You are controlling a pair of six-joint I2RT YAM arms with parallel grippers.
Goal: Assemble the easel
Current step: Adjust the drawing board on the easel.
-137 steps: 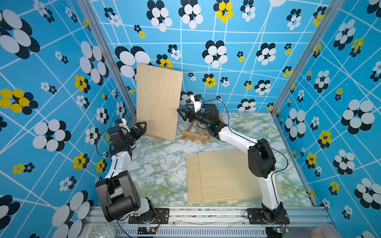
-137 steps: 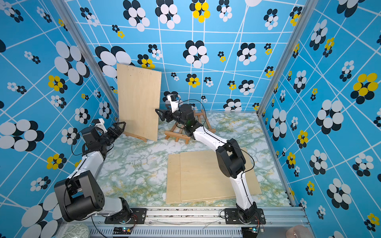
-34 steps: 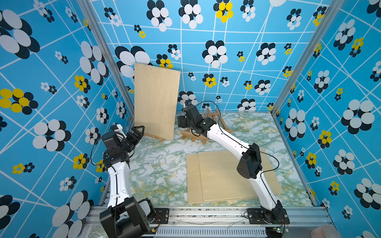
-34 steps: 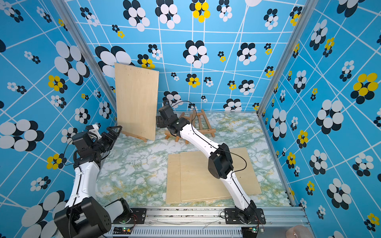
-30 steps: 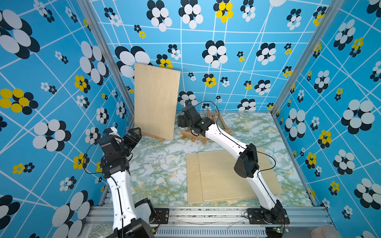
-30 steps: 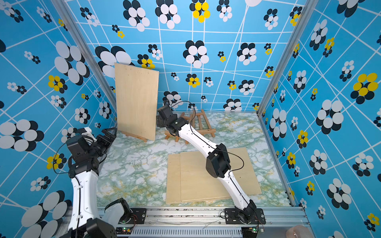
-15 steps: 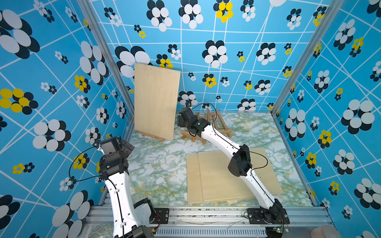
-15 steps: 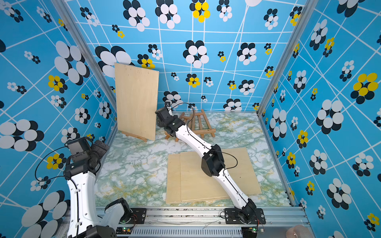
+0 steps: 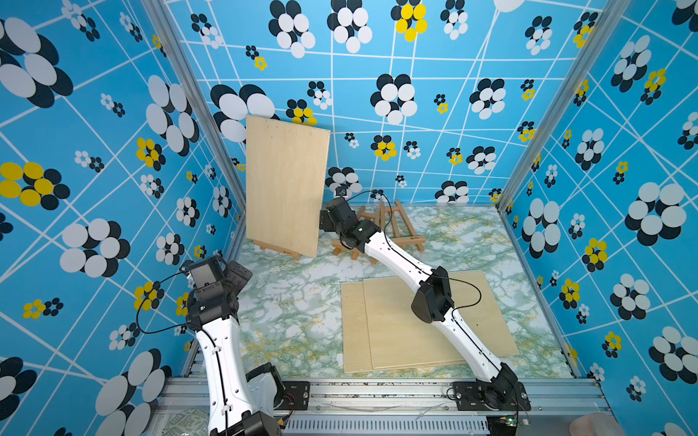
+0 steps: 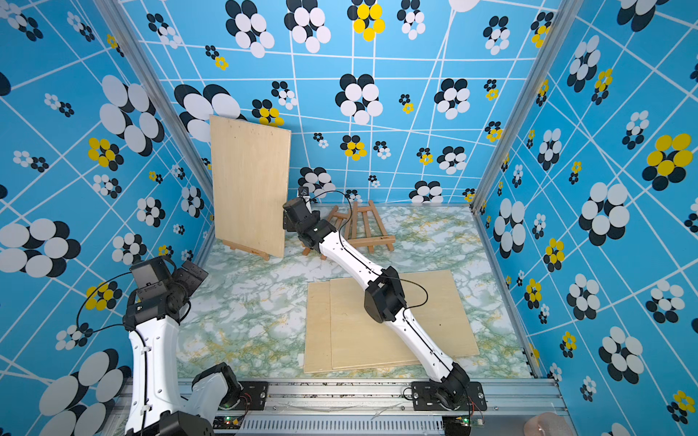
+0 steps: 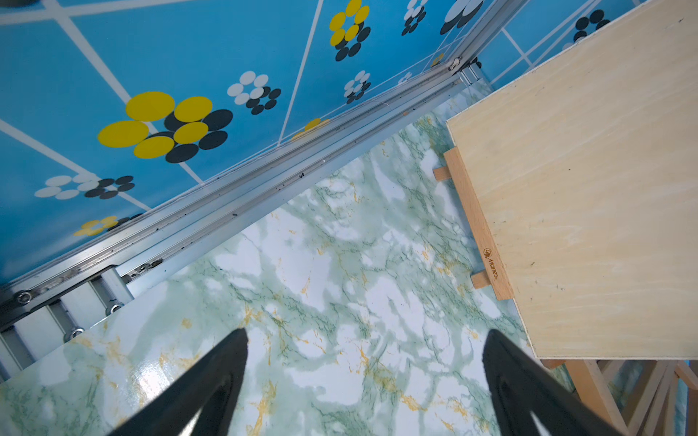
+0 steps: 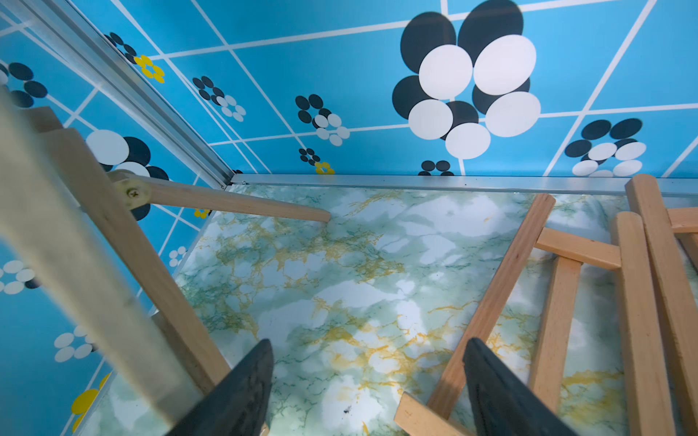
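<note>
Now, your easel (image 9: 278,249) stands centre-left in both top views, close to the back-left corner of the enclosure. Its front ledge shows under the upright plywood board (image 9: 285,185) that rests on it, and the board's lower edge runs past the ledge end toward the right of the frame. In the right wrist view you can see the rear leg (image 12: 234,204) swung out on its hinge and reaching the table behind the board. Just right of the standing one in the top views, a folded easel (image 9: 400,226) lies flat on the marbled table (image 9: 294,302) near the back wall, and more wooden slats (image 9: 353,251) poke out beneath the right wrist. You cannot tell how many frames lie there. Your right gripper (image 12: 368,345) hangs between the standing easel and the flat one, jaws spread apart with only tabletop between them, holding nothing. Its arm (image 9: 396,260) reaches diagonally over two flat plywood sheets (image 9: 396,339) stacked in the lower right of the table. Your left gripper (image 11: 366,334) sits at the left edge of the table, well apart from the easel and pointed toward the board's lower corner. Its jaws are wide apart and empty over bare marble.
</note>
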